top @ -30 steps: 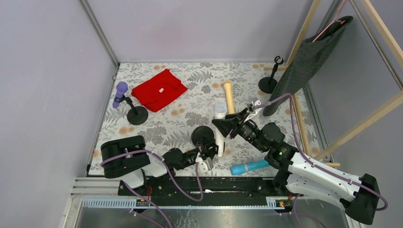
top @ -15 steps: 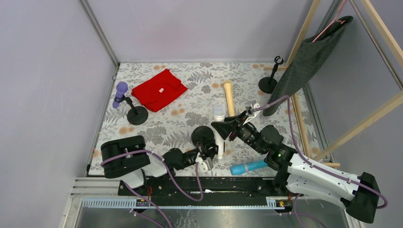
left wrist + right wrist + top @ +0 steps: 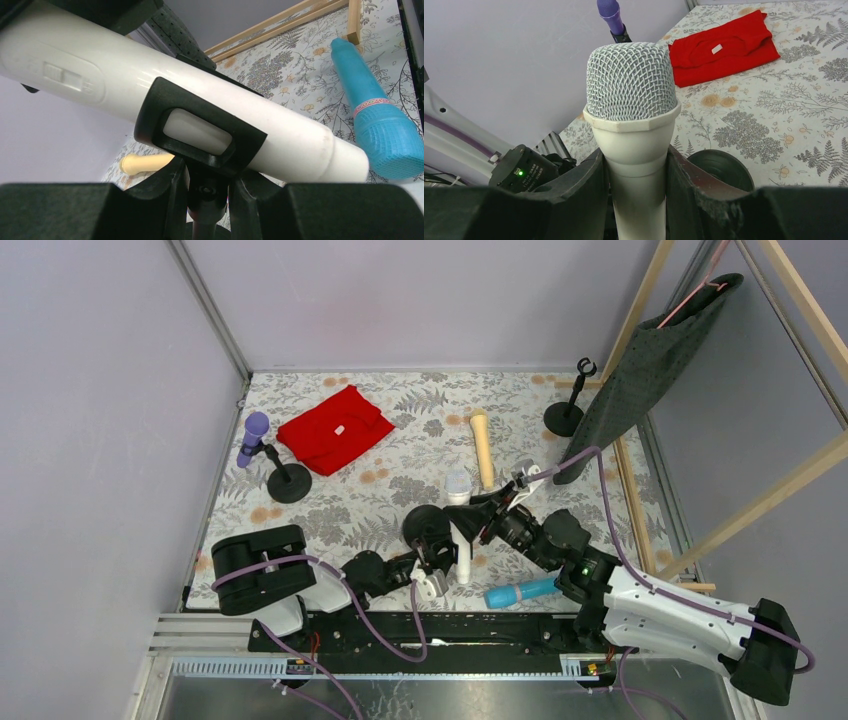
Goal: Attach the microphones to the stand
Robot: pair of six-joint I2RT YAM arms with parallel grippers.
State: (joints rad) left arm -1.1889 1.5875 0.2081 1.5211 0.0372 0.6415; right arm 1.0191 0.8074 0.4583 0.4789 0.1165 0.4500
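The white microphone [image 3: 458, 502] is gripped round its body, just below the mesh head, by the right hand [image 3: 470, 517], whose fingers [image 3: 584, 200] are pressed against both sides. The microphone is held in the near middle of the counter [image 3: 420, 400], head pointing away. In the left wrist view its body is seen lying tilted in the black clip [image 3: 200, 131] of the near stand [image 3: 424, 524], the clip wrapped round it. The left hand [image 3: 432, 560] is closed on the thin stem of that stand, just under the clip, with a finger on either side.

The purple microphone [image 3: 252, 437] is seated in the clip of the left stand [image 3: 289, 483], near the left wall. The cream microphone [image 3: 482, 444] lies flat on the counter, beyond the white one. The blue microphone [image 3: 525, 591] lies flat at the near edge, to the right of the near stand. A third stand [image 3: 565, 415] is set at the far right with nothing in its clip. A folded red cloth [image 3: 335, 428] is spread at the far left, just right of the purple microphone.
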